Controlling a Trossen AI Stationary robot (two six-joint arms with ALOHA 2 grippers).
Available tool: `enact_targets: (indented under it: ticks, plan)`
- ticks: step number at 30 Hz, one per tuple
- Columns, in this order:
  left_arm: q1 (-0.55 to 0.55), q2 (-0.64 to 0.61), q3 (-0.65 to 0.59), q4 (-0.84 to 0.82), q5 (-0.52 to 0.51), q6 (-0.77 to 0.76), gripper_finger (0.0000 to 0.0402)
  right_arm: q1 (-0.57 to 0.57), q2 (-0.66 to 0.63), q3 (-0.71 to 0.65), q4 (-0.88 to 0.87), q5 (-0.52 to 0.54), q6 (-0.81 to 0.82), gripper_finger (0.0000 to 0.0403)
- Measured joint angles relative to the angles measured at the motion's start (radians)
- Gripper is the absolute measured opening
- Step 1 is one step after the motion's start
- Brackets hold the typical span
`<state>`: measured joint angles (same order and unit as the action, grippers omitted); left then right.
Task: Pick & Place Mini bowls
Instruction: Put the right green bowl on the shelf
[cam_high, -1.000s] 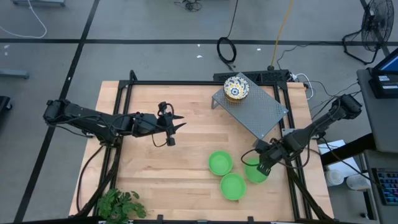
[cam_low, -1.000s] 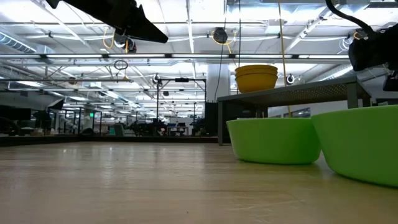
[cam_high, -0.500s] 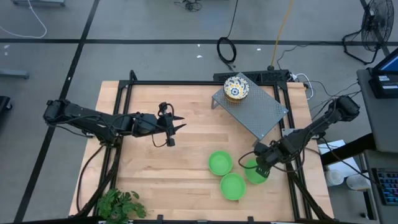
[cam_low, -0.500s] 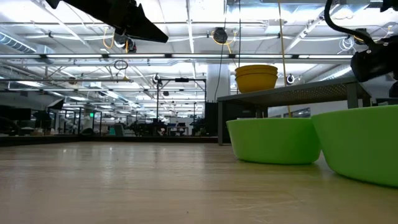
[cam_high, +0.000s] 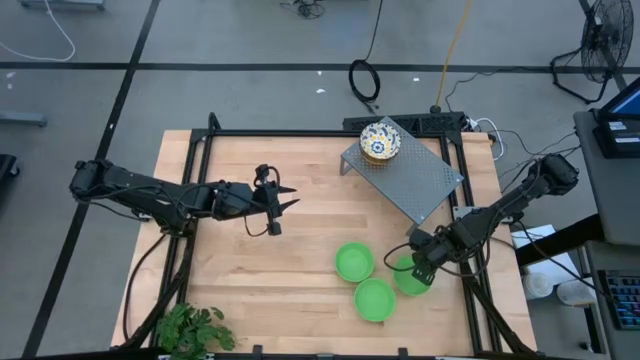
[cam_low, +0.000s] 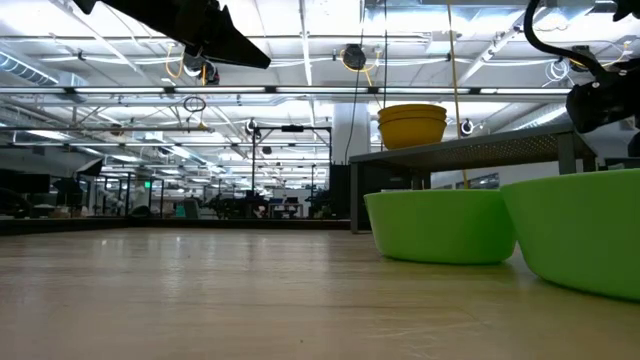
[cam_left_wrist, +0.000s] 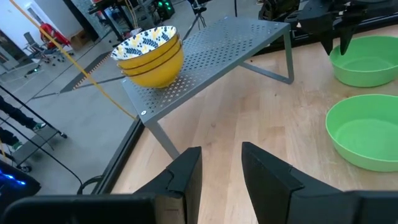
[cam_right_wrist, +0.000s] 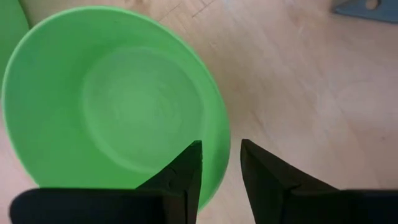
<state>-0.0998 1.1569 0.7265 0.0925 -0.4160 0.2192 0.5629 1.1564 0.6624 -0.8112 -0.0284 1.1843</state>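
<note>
Well, my counter (cam_high: 250, 270) is the broad wooden base under everything, with the grey rack (cam_high: 415, 180) standing at its far side. On the rack's far corner sits a stack of yellow bowls (cam_high: 380, 141), floral inside. Three green bowls (cam_high: 354, 262) cluster near the front edge, close together.

My left claw (cam_high: 287, 203) waits above the counter's middle, fingers a little apart, holding nothing.

My right claw (cam_right_wrist: 216, 163) hangs over the rightmost green bowl (cam_right_wrist: 115, 99), fingers parted by a narrow gap, gripping nothing. In my wrist view one finger sits over the bowl's inside and the other over bare wood, so the rim (cam_right_wrist: 221, 134) runs between them.

The risk, as I judge it: the gap looks barely wider than the rim, so a slightly off descent could land a fingertip on the edge and tip or skid the bowl into its neighbours. A pinch on a smooth, sloping wall could also slip as I lift.

The green bowl looks plain, glossy and shallow, with faint rings at its bottom. The yellow ones are smaller, blue-and-yellow patterned inside.
</note>
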Motion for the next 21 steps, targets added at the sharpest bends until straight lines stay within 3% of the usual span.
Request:
enact_targets:
  ticks: [14,21]
  plan:
    - [0.000,0.000,0.000,0.001,0.000,0.000,0.0118,0.000,0.000,0.000,-0.001,-0.001,-0.055,0.0007]
    - [0.000,0.000,0.000,0.001,0.000,0.000,0.0118,0.000,-0.001,0.000,0.000,-0.002,-0.106,0.0003]
